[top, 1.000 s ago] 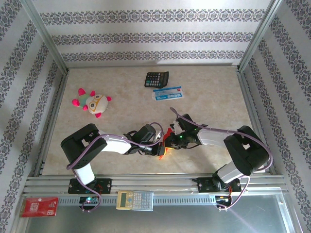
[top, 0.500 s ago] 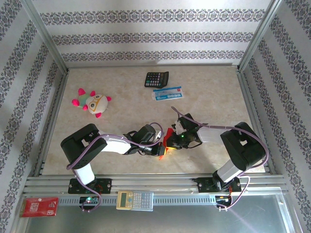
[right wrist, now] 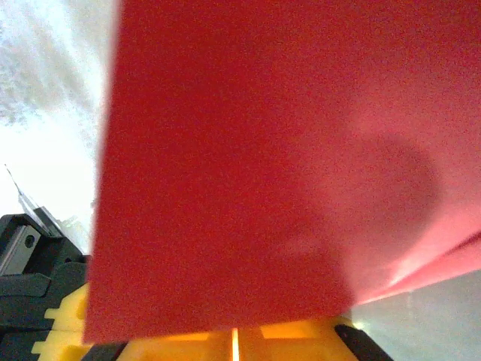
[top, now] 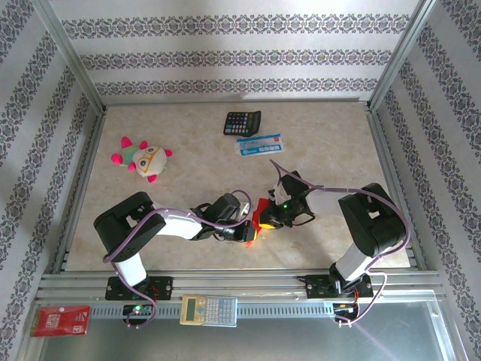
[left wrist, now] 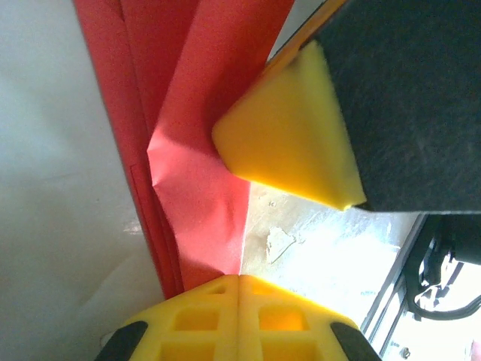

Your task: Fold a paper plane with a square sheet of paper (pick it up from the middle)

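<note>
Near the front middle of the table, both arms meet at the square sheet of paper, already partly folded. The left gripper is squeezed tight on one edge, and the right gripper is against another part. That probably lets one hold it steady while the other makes a fold.

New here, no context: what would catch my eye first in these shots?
The bright red paper, partly folded, pinched by the left hand, with the right hand against it, at the near middle of the table. After that, the pink-and-white plush toy at the far left and the black calculator at the back.
</note>
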